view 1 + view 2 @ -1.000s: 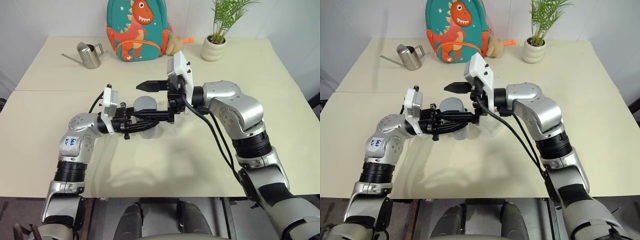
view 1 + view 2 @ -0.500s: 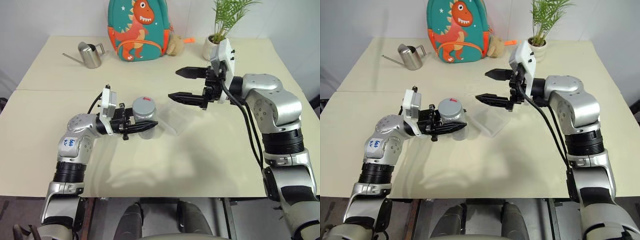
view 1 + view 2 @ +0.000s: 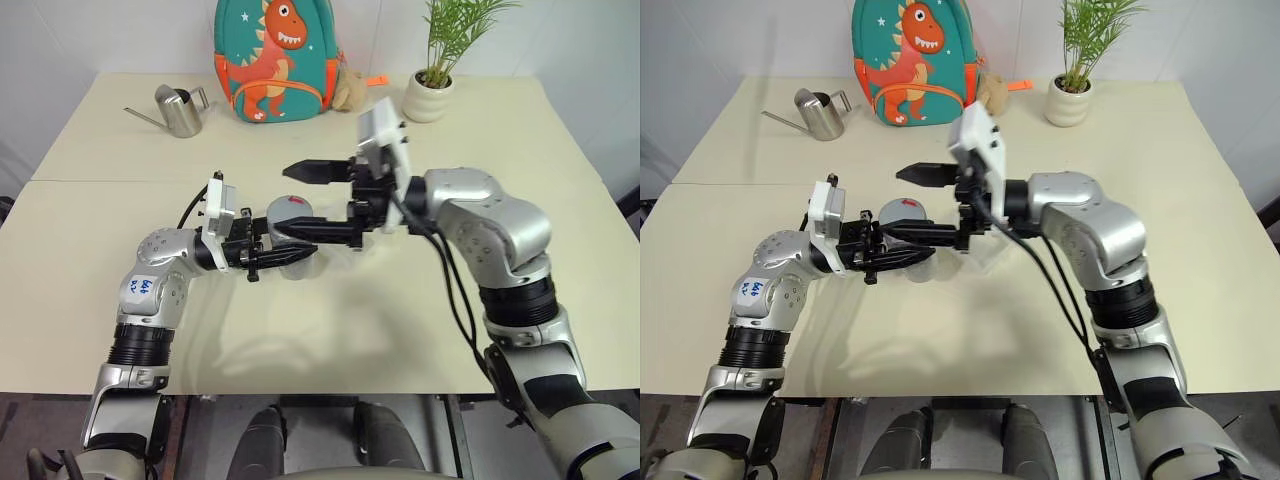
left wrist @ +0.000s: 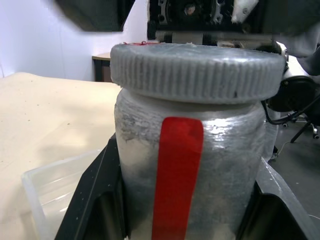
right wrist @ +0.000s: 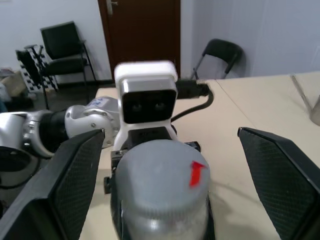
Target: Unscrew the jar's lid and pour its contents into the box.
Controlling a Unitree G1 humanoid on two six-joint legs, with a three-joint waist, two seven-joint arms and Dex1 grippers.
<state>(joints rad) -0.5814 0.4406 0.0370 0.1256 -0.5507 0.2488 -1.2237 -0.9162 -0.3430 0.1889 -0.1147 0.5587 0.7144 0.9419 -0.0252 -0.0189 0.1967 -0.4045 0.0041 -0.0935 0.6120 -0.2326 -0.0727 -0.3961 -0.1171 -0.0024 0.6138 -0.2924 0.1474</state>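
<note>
The jar (image 3: 292,262) is upright well above the table, with my left gripper (image 3: 298,256) shut on its frosted body; a red strip runs down its side (image 4: 176,175). Its grey lid (image 5: 161,176), with a small red mark, sits on top. My right gripper (image 3: 283,202) is open and reaches in level from the right. One finger (image 3: 318,171) is behind the lid and the other (image 3: 318,233) in front, both apart from it. The clear box (image 3: 985,258) lies on the table just right of the jar, partly behind the right gripper. The frosted wall hides the contents.
At the back of the table stand a steel watering can (image 3: 178,110), a dinosaur backpack (image 3: 275,60) and a potted plant (image 3: 430,92). A seam (image 3: 100,181) crosses the table behind the left arm.
Half a second ago the right gripper was off to the right, away from the jar; it has swung back left to straddle the lid. The left gripper and jar have stayed put.
</note>
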